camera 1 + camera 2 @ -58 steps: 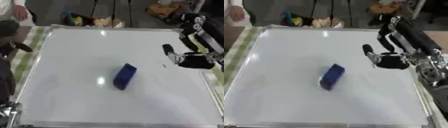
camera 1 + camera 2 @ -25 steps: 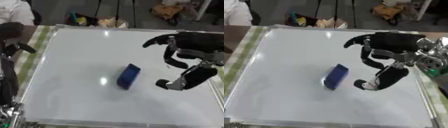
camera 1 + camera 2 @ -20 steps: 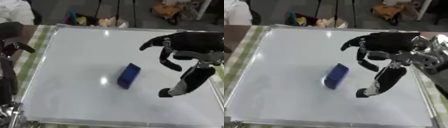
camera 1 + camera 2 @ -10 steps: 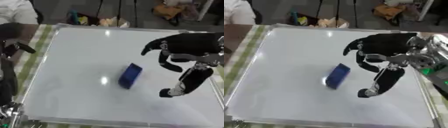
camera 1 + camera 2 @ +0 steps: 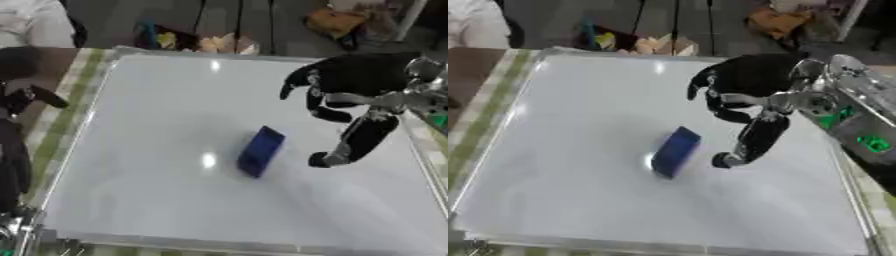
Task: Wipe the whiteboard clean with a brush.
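- A dark robot arm part [image 5: 19,100] shows at the left edge of the left eye view, over the green striped cloth [image 5: 66,120]; the left hand's fingers can be made out there.
- The whiteboard [image 5: 157,115] lies flat and fills most of the table, its surface white with bright glare spots.
- The blue brush [image 5: 261,151] lies near the board's middle, its long side running diagonally, apart from any hand.
- The right hand [image 5: 350,80] hovers above the board, just right of the brush, palm down; its fingers [image 5: 294,85] are spread and loosely curled, holding nothing, and the thumb [image 5: 354,144] hangs down towards the board.
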`<state>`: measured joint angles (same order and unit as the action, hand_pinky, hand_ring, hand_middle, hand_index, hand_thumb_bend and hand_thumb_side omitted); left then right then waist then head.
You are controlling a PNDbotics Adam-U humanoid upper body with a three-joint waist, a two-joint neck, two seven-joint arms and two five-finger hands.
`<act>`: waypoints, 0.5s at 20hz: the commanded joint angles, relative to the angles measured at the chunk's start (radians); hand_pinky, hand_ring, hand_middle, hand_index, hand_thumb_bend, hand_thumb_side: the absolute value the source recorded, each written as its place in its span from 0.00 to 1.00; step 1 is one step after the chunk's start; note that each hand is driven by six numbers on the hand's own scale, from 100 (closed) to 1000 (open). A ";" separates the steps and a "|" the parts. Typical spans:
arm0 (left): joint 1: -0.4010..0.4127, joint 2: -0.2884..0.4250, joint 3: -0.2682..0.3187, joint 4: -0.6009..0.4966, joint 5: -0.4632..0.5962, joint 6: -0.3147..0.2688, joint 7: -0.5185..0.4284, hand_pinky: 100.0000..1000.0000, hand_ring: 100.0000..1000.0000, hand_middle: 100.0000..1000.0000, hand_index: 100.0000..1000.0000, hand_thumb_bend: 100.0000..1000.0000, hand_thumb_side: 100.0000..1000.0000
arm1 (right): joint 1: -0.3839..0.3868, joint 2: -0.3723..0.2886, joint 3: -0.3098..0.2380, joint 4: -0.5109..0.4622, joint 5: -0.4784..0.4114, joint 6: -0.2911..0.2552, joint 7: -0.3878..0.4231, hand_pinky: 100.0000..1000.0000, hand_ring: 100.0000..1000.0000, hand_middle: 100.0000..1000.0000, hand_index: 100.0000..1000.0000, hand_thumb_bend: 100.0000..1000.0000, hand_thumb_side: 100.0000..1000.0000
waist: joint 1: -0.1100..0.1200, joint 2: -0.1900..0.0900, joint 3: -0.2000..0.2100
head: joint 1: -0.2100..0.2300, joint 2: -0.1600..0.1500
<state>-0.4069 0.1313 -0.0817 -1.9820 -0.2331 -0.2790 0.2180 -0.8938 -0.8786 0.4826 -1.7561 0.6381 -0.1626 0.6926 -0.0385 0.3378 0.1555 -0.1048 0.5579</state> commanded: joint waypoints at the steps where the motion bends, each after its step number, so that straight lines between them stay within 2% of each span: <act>1: -0.011 0.009 -0.006 -0.018 0.005 -0.001 -0.005 0.37 0.76 0.66 0.62 0.00 0.90 | -0.031 -0.004 -0.001 0.054 0.000 -0.031 -0.014 0.86 0.94 0.83 0.05 0.42 0.34 | 0.000 -0.019 0.001 | -0.004 0.003; 10: -0.011 0.010 -0.007 -0.018 0.005 0.000 -0.007 0.37 0.76 0.66 0.62 0.00 0.91 | -0.075 0.026 0.018 0.145 -0.025 -0.089 -0.012 0.85 0.93 0.81 0.05 0.40 0.32 | -0.008 -0.014 0.007 | -0.003 0.002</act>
<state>-0.4069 0.1315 -0.0822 -1.9820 -0.2331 -0.2787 0.2146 -0.9484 -0.8406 0.5076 -1.6170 0.6229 -0.2430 0.6813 -0.0469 0.3408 0.1617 -0.1073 0.5605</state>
